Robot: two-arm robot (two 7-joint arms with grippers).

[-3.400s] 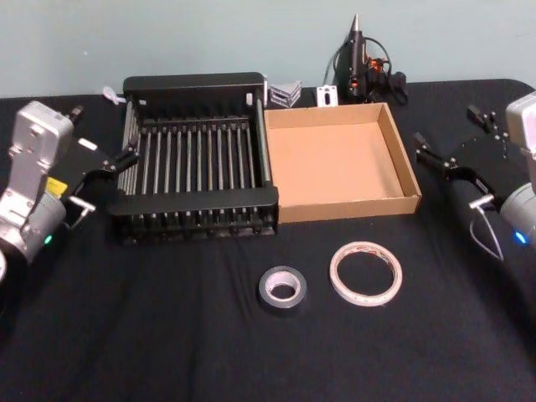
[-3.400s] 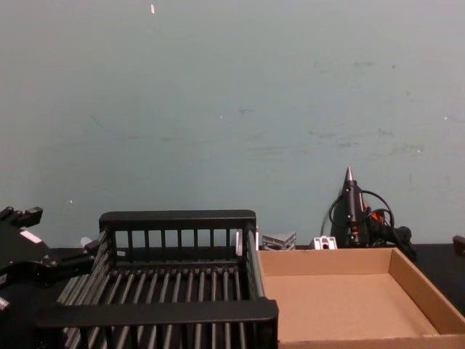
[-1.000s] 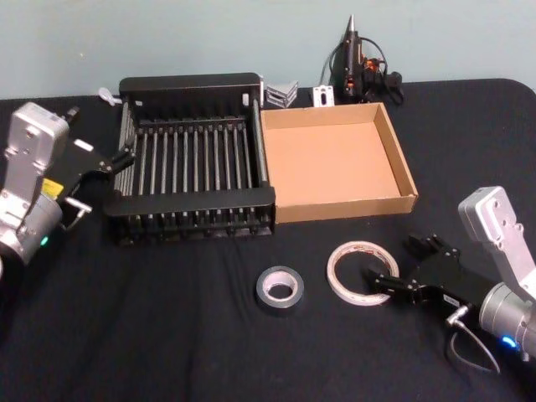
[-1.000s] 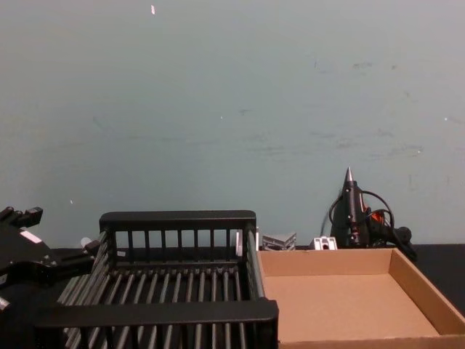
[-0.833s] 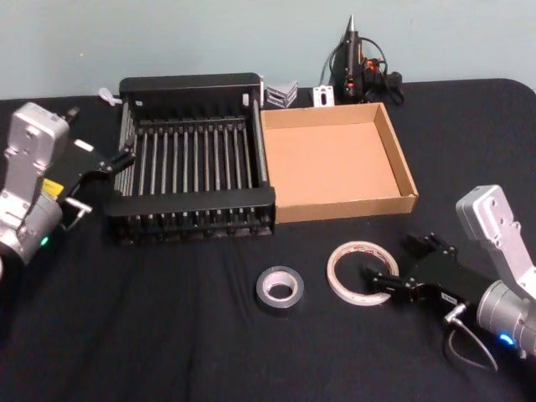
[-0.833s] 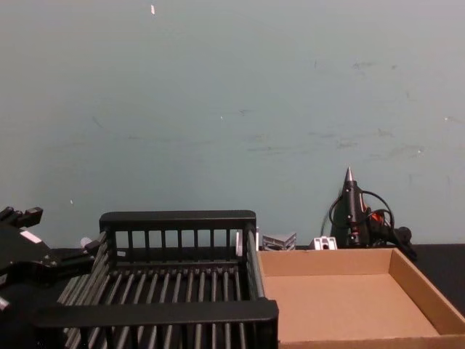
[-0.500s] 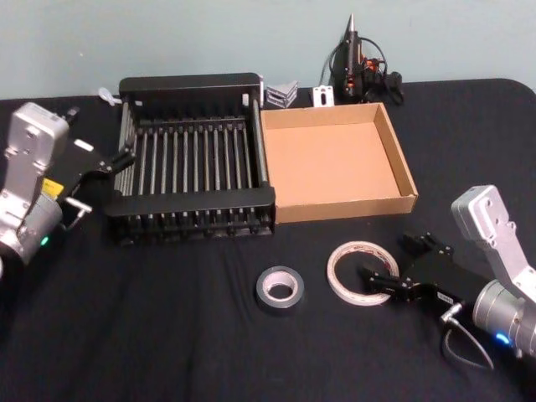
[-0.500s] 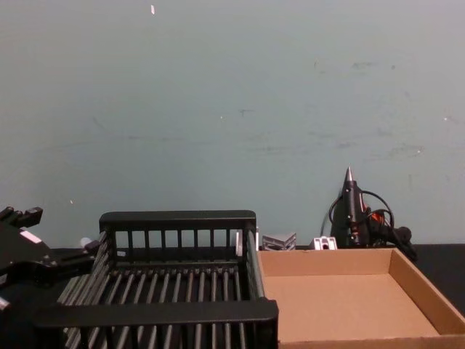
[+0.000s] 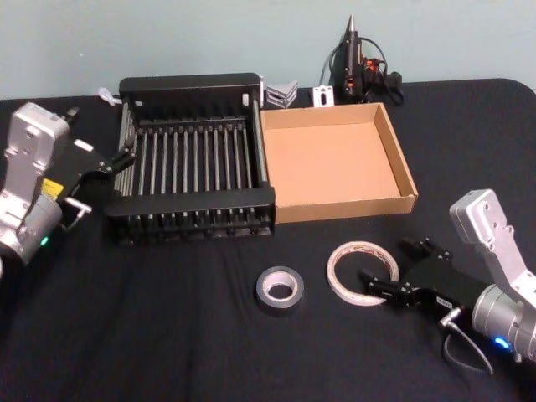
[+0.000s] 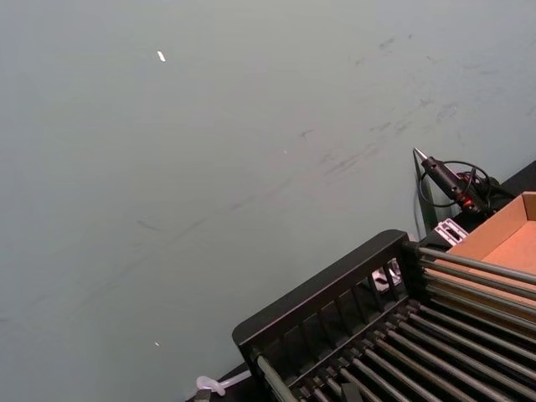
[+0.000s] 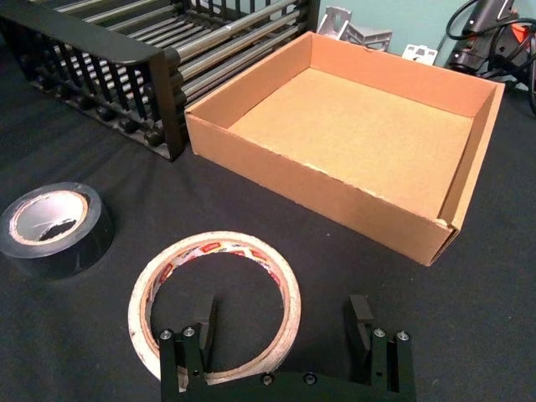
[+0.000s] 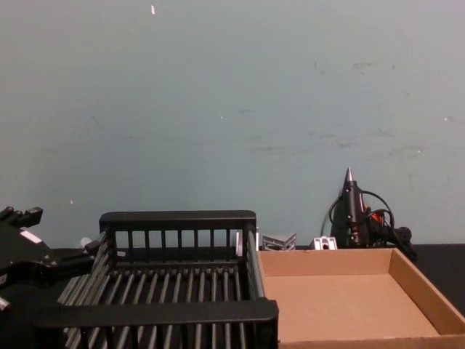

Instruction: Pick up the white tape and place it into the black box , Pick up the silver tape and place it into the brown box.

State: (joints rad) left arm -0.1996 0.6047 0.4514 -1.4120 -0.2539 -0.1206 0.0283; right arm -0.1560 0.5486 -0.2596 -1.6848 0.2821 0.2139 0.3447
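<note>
The white tape [image 9: 363, 272] lies flat on the black cloth in front of the brown box [image 9: 347, 205]. The silver tape [image 9: 280, 289] lies just left of it. My right gripper [image 9: 388, 261] is open at the white tape's right side. In the right wrist view one finger [image 11: 203, 311] stands inside the white tape's [image 11: 251, 251] hole and the other outside its rim, with the silver tape [image 11: 84, 243] farther off. The black box [image 9: 188, 84] stands left of the brown box, touching it. My left gripper [image 9: 105, 172] is open, beside the black box's left wall.
A glue gun [image 9: 356, 59] with its cable and small metal brackets [image 9: 285, 90] sit at the table's back edge behind the boxes. Both boxes hold nothing. Bare black cloth stretches across the front left of the table.
My right arm has come down from beside the brown box to the white tape and crept slightly left over its rim. Left arm and both tapes have not moved.
</note>
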